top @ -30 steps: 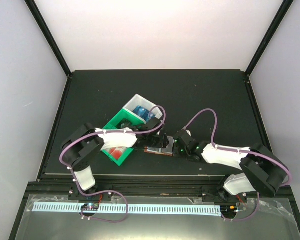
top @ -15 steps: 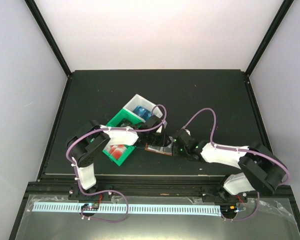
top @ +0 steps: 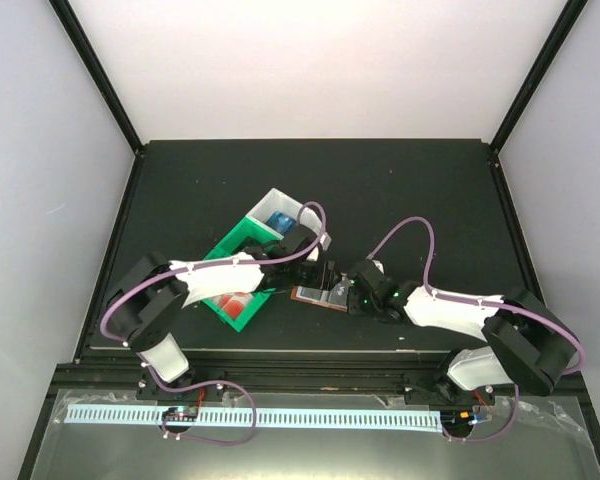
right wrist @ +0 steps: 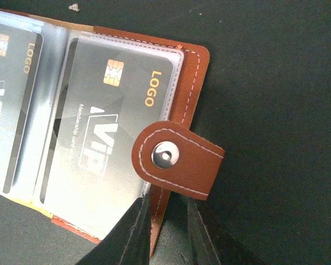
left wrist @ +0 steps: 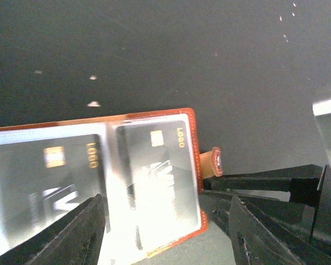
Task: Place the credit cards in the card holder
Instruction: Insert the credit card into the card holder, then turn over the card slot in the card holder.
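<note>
The brown card holder (top: 313,294) lies open on the dark table, its snap tab (right wrist: 179,160) folded over the edge. Two black credit cards sit in its clear pockets, one (right wrist: 107,132) beside the tab and the other (left wrist: 49,176) in the neighbouring pocket. My right gripper (right wrist: 166,210) is part open around the holder's leather edge below the tab. My left gripper (left wrist: 165,212) hovers open above the holder, fingers (left wrist: 77,232) wide apart and holding nothing. Blue credit cards (top: 279,220) and red ones (top: 235,300) lie in the tray.
The green-and-white three-compartment tray (top: 227,250) stands just left of the holder, under my left arm. Purple cables loop over both arms. The table's front edge (top: 300,350) runs close below the holder.
My left arm has stretched out, its elbow swinging left and down, while its gripper stays over the holder. The right arm and the holder have not moved.
</note>
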You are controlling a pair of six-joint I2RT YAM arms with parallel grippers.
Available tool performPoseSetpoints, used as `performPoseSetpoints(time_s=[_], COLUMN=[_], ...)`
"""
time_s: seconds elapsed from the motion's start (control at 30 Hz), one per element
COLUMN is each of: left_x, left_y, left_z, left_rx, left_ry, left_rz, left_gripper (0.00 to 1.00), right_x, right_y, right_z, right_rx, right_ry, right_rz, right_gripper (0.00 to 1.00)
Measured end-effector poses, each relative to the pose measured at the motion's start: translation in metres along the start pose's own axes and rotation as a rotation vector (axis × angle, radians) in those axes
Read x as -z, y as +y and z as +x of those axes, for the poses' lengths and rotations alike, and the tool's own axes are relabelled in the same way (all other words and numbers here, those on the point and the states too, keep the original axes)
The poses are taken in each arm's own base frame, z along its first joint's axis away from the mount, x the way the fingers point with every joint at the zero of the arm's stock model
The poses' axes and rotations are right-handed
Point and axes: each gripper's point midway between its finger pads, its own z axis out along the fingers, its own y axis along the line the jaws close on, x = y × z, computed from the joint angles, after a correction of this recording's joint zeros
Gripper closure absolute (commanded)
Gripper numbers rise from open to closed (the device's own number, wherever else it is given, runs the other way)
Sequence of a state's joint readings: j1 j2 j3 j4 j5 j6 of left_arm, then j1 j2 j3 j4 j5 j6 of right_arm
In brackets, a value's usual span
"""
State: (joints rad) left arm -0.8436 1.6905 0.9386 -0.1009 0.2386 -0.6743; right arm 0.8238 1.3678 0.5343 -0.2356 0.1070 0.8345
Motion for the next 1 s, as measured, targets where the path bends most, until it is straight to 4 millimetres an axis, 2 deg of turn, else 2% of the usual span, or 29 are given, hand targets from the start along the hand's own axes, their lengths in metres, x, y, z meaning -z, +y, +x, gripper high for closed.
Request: performPoseSetpoints(time_s=[0.07, 0.17, 0.43, 0.57, 0.7, 0.83, 1.0], left_x=[0.013, 0.019, 0.020, 0.020, 0.018, 0.018, 0.017], left_y=[0.004, 0.018, 0.059, 0.064, 0.065, 0.068, 0.071], left_z=[-0.005, -0.004, 0.022, 0.025, 0.027, 0.030, 0.032], left_rx=[-0.007, 0.001, 0.040, 0.047, 0.052, 0.061, 0.071], left_ry=[-0.031, -0.037, 0.016, 0.019, 0.025, 0.031, 0.035], left_rz=[-0.049, -0.122, -0.265, -0.279, -0.269, -0.267, -0.262], left_gripper=[0.35, 0.36, 0.43, 0.53, 0.64, 0.65, 0.64], right_x=[0.000, 0.000, -0.001, 0.001, 0.013, 0.029, 0.034], right_y=[0.000, 0.000, 0.001, -0.005, -0.012, 0.000, 0.021], right_z=[0.000, 0.000, -0.001, -0.001, -0.003, -0.021, -0.030], right_rx=[0.002, 0.004, 0.009, 0.013, 0.028, 0.047, 0.074], right_ry=[0.000, 0.001, -0.002, 0.000, -0.011, -0.054, -0.062], right_rz=[0.001, 0.001, -0.001, 0.027, 0.068, 0.044, -0.027], right_gripper=[0.78, 0.78, 0.78, 0.78, 0.78, 0.79, 0.80])
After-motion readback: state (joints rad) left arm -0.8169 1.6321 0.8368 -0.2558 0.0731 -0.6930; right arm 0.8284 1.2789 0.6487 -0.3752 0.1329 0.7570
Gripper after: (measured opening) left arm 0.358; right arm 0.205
